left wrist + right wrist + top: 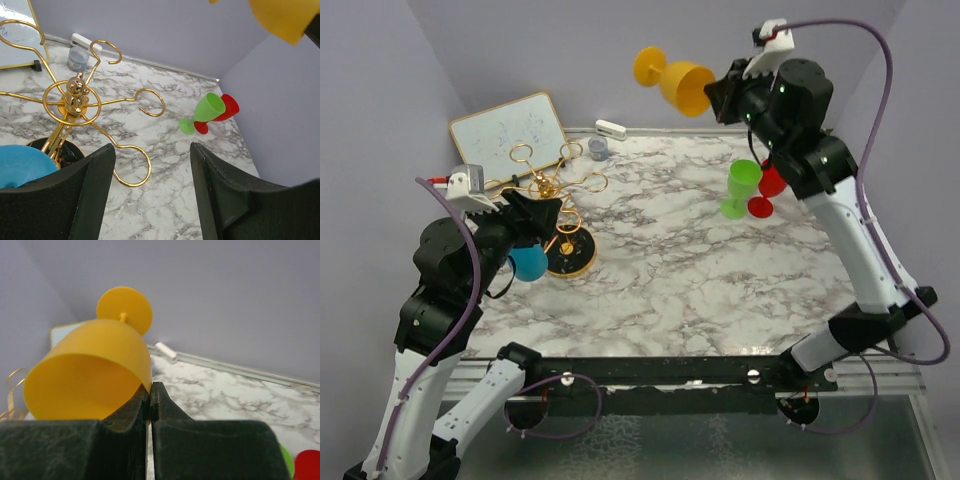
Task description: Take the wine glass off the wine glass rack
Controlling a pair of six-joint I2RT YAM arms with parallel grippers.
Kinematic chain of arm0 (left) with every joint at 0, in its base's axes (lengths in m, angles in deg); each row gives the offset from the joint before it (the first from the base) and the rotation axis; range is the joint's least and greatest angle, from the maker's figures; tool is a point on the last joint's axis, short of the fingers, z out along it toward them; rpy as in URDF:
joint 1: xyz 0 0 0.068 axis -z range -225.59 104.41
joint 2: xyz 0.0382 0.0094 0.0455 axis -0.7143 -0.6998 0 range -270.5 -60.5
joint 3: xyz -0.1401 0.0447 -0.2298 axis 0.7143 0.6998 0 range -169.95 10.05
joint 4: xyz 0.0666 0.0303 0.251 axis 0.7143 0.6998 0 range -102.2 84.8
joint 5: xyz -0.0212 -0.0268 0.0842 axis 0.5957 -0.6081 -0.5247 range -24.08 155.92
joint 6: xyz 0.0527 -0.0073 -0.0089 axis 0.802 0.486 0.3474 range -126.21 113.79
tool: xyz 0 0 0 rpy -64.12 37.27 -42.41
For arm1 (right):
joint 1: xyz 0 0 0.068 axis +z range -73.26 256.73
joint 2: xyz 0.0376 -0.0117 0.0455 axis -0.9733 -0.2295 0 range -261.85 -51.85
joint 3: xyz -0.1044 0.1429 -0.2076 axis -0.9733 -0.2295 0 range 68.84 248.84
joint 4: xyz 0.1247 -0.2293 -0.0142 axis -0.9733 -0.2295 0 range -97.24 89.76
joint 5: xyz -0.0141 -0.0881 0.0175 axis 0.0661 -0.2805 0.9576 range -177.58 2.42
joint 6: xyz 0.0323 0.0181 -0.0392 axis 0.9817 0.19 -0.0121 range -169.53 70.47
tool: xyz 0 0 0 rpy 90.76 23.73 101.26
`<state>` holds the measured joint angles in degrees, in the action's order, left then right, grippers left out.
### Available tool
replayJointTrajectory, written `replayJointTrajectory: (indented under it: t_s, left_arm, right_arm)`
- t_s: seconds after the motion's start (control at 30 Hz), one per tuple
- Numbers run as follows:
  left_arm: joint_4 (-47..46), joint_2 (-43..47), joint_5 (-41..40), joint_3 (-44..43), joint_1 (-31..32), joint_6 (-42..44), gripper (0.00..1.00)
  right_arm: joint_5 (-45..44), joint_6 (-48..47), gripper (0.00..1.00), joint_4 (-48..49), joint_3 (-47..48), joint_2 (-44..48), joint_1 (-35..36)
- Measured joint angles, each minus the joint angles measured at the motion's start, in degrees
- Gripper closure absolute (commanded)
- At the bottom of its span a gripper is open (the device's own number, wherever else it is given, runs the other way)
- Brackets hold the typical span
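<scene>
Progress: yellow wine glass (pixel 685 85) hangs clear of the wine glass rack (pixel 548 188), right jaws clamped on its rim; left jaws apart; setting it down likely remains

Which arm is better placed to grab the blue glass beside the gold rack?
Left. The left tool hangs open right by the blue glass and rack, while the right tool is shut on the yellow glass, held high at the far side.

We identify a robotics lab cell: left arm (pixel 445 265) and right arm (pixel 845 225) bolted at a marble-patterned counter (pixel 690 270), plain lavender walls (pixel 610 50) enclosing it.
</scene>
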<state>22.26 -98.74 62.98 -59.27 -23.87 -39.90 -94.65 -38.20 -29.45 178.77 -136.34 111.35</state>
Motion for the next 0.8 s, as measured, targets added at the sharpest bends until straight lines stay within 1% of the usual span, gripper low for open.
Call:
replayJointTrajectory:
  t_s: [0.07, 0.13, 0.17, 0.2, 0.23, 0.33, 0.4, 0.43, 0.5, 0.57, 0.6, 0.63, 0.73, 0.8]
  left_arm:
    - [-0.17, -0.07, 0.07, 0.0, 0.0, -0.02, 0.36]
    - [-0.31, -0.09, 0.11, 0.0, 0.0, -0.02, 0.36]
    - [-0.42, -0.09, 0.13, 0.0, 0.0, -0.02, 0.36]
    - [-0.5, -0.09, 0.17, -0.02, 0.0, -0.02, 0.36]
    - [-0.57, -0.09, 0.31, -0.02, 0.0, -0.02, 0.36]
    - [-0.57, -0.11, 0.46, -0.02, 0.0, -0.02, 0.36]
    - [-0.57, -0.11, 0.48, -0.02, 0.0, -0.02, 0.36]
    - [-0.59, -0.11, 0.5, -0.02, 0.0, -0.02, 0.36]
    - [-0.72, -0.17, 0.5, 0.02, 0.0, 0.0, 0.36]
    - [-1.36, -0.33, 0.55, 0.22, 0.0, 0.0, 0.36]
    - [-1.84, -0.44, 0.59, 0.48, 0.0, 0.0, 0.36]
    - [-2.21, -0.61, 0.76, 0.79, 0.0, 0.0, 0.36]
    - [-3.26, -1.55, 1.42, 1.81, 0.0, -0.04, 0.36]
    - [-3.58, -2.54, 2.1, 2.32, 0.0, -0.07, 0.36]
  right_arm:
    - [1.44, 1.14, 0.99, -1.14, 6.64, -6.62, -6.56]
    - [3.43, 2.93, 0.99, -2.67, 12.59, -12.81, -11.52]
    - [5.35, 4.96, 0.99, -4.11, 15.91, -17.14, -15.47]
    - [6.58, 6.25, 0.99, -5.16, 17.64, -19.61, -17.81]
    - [8.85, 9.2, 0.99, -6.93, 19.54, -23.17, -21.79]
    - [13.03, 16.83, 0.99, -11.52, 20.15, -29.09, -31.17]
    - [12.74, 20.37, 0.99, -14.23, 19.02, -30.75, -35.67]
    - [10.69, 22.23, 0.99, -15.78, 17.66, -30.82, -37.77]
    - [6.36, 24.41, 0.99, -17.42, 15.69, -30.03, -39.17]
    - [1.57, 25.92, 0.99, -17.66, 13.05, -28.13, -38.82]
    - [-2.82, 26.64, 0.99, -17.79, 11.5, -26.71, -38.27]
    - [-3.26, 26.77, 0.99, -17.97, 10.4, -25.49, -37.79]
    - [-10.1, 28.26, 0.99, -18.67, 8.55, -22.29, -36.92]
    - [-12.02, 29.4, 0.99, -18.88, 7.91, -21.18, -37.53]
